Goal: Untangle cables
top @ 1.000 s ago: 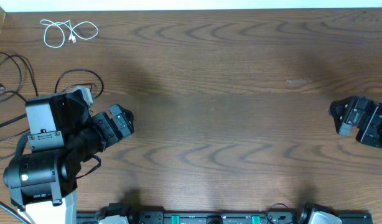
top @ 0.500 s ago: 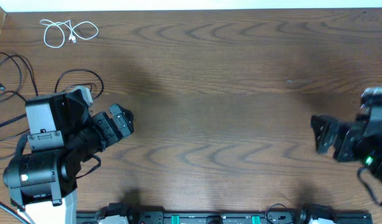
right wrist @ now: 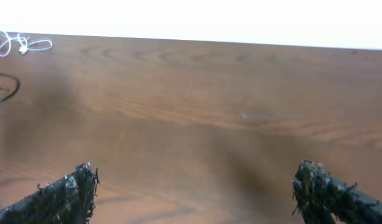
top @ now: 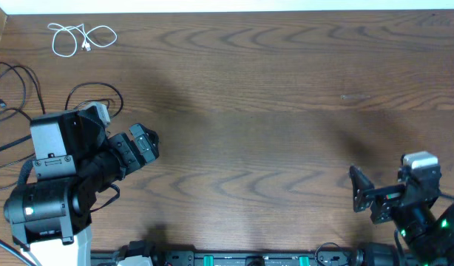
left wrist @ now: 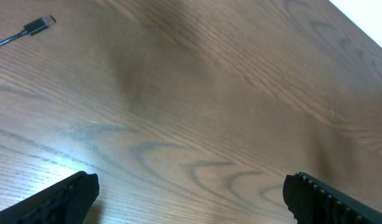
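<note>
A short white cable (top: pixel 80 38) lies loosely looped at the table's far left corner; it also shows far off in the right wrist view (right wrist: pixel 22 44). A thin black cable (top: pixel 94 94) loops just behind my left arm, and another black cable (top: pixel 12 89) lies at the left edge. A black plug end (left wrist: pixel 37 27) shows at the top left of the left wrist view. My left gripper (top: pixel 143 142) is open and empty over bare wood, right of the black cables. My right gripper (top: pixel 364 196) is open and empty near the front right, far from all cables.
The left arm's base (top: pixel 46 192) stands at the front left. A rail with mounts (top: pixel 249 258) runs along the front edge. The table's far edge (right wrist: pixel 209 41) meets a white wall.
My right arm has swung from the right edge toward the front right, and its gripper now sits lower and further left. The left arm and the cables have not moved.
</note>
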